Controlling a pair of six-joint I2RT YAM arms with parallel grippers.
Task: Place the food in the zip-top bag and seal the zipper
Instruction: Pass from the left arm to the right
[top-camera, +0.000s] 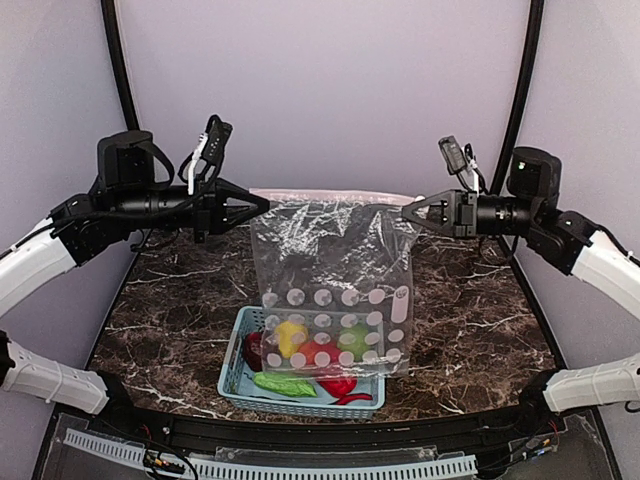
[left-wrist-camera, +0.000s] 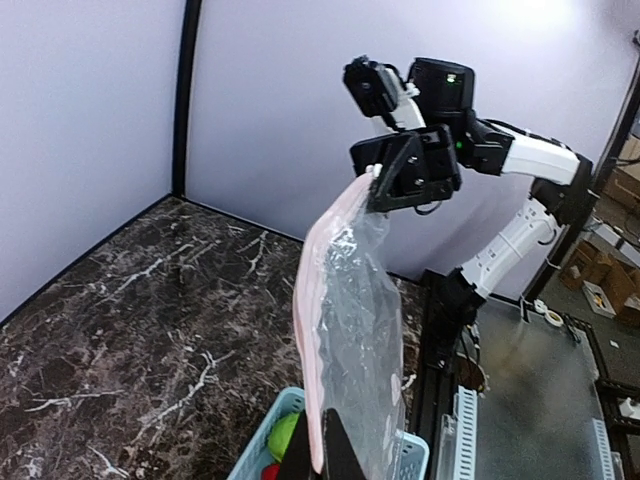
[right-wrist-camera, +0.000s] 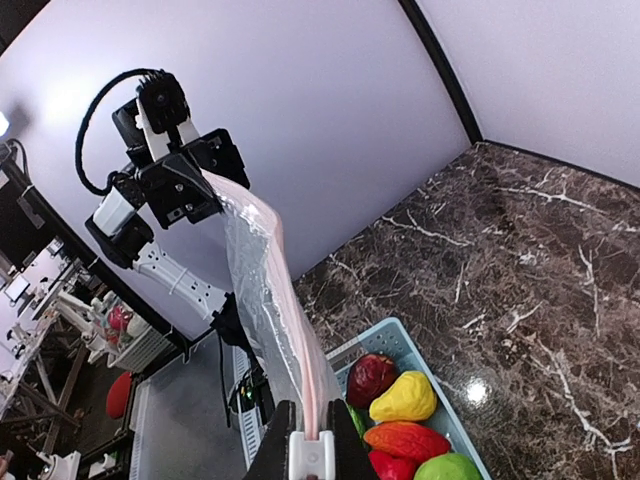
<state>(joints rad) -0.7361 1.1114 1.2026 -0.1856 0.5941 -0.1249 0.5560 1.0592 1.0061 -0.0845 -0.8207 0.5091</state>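
Note:
The zip-top bag (top-camera: 330, 265) hangs stretched between both grippers above the table, clear with white dots. My left gripper (top-camera: 262, 203) (left-wrist-camera: 322, 455) is shut on the left end of its mouth. My right gripper (top-camera: 408, 212) (right-wrist-camera: 312, 445) is shut on the zipper's white slider tab (right-wrist-camera: 312, 458) at the right end. The pink zipper (left-wrist-camera: 312, 330) runs taut between them. The food lies in the basket below the bag: a dark red piece (right-wrist-camera: 372, 377), a yellow pepper (right-wrist-camera: 403, 397), an orange piece (right-wrist-camera: 405, 440), a lime-green piece (right-wrist-camera: 447, 468), a green cucumber (top-camera: 284, 384) and a red chilli (top-camera: 345, 392).
The light blue lattice basket (top-camera: 232, 375) stands at the near middle of the dark marble table. The bag's lower edge hangs in front of it in the top view. Black frame posts and pale walls close off the back and sides.

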